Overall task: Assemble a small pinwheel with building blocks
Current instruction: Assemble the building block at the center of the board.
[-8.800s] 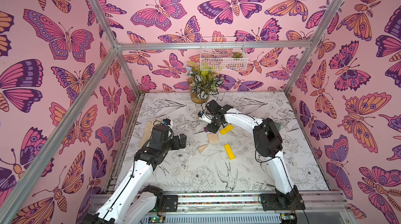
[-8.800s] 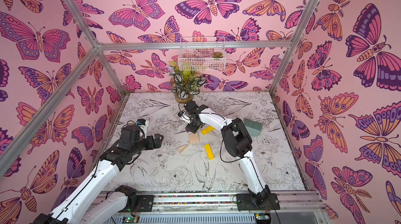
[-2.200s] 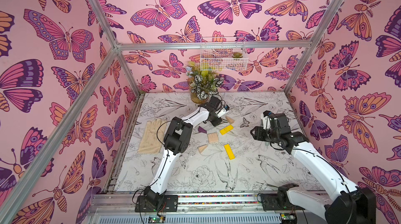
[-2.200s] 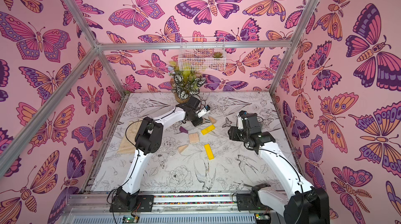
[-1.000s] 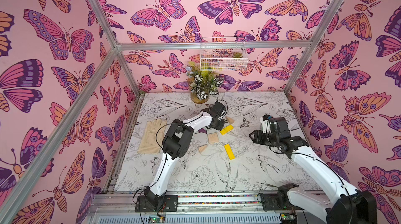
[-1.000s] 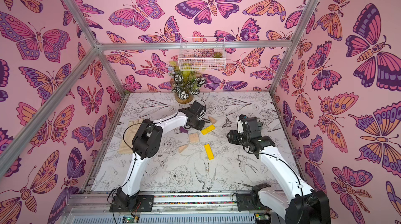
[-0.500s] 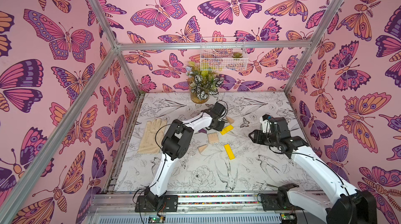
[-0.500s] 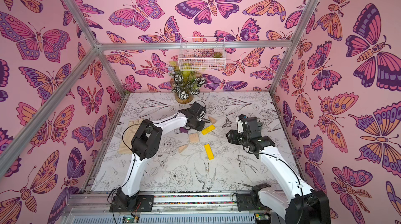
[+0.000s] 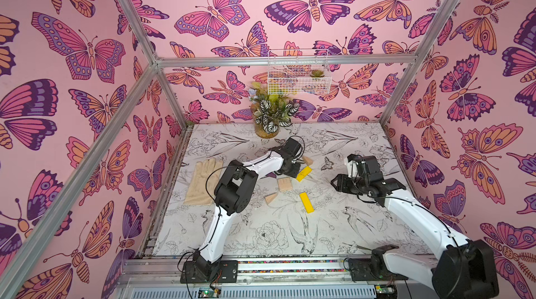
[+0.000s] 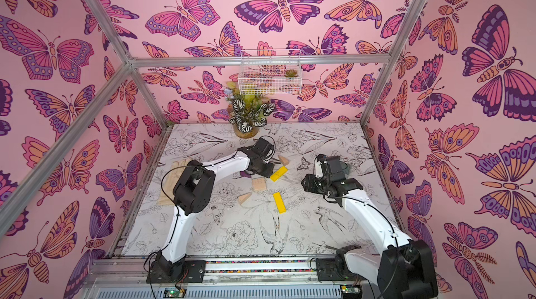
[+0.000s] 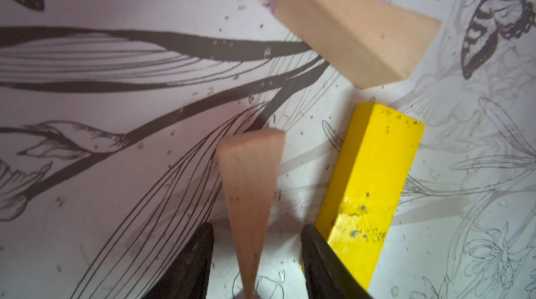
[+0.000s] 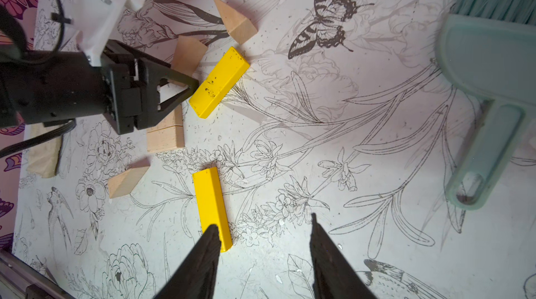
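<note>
**Building blocks (image 10: 259, 184) lying loose on the flower-printed surface (image 9: 333, 233), read from front edge to far edge.**

- Closest to the front edge, about mid-surface, the near yellow bar (image 9: 306, 202) lies flat. The near wedge (image 9: 271, 198), pale wood, lies just to its left and apart from it.
- Behind them sits the square block (image 9: 284, 184), pale wood crossed by a seam.
- To the right of the blocks the right fingers (image 12: 200, 262) hover over bare surface. They are spread apart with nothing between them.
- A beige glove (image 9: 203, 181) lies along the left edge, and a teal brush (image 12: 493, 80) lies toward the right edge.
- Farther back is the purple wedge (image 10: 246, 173), mostly hidden under the left arm.
- Level with it, the far yellow bar (image 9: 303, 173) lies at a slant.
- The left fingers (image 11: 191, 265) stand apart on either side of the middle wedge (image 11: 249, 184), also pale wood. A gap shows at each side, and the piece sits just beside the far yellow bar.
- Beyond it lies the far wedge (image 9: 308, 160), well clear of the fingers.
- A potted plant (image 9: 268, 115) stands midway along the far edge.
</note>
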Available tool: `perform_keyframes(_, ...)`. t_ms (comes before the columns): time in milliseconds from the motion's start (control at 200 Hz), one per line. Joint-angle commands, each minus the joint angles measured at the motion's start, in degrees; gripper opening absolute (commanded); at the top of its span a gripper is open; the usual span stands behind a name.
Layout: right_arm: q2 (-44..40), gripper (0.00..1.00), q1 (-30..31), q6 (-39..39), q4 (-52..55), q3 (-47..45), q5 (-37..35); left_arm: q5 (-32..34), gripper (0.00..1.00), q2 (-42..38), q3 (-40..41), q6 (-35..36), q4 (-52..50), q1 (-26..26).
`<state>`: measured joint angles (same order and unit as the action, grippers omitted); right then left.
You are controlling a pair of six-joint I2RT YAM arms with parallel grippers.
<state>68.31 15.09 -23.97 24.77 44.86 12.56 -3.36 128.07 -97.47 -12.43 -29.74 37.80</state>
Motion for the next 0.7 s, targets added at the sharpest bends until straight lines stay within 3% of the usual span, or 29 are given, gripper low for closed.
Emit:
perform_keyframes(0,3.9,0.53,2.35,0.03,0.84,4.51,-2.53,1.18,0.56,-3.31,2.99,-1.14,-4.38,-0.12)
perform_keyframes(350,25.99,0.57,14.74,-7.72,3.84,20.65,-14.26,4.46,0.62,-18.78,13.77,-3.48,-2.5,-0.6)
perform_keyframes(696,39.89,0.59,18.82,-15.06,6.52,32.29,-21.58,4.81,0.67,-36.21,29.72,-6.02,0.47,-2.03)
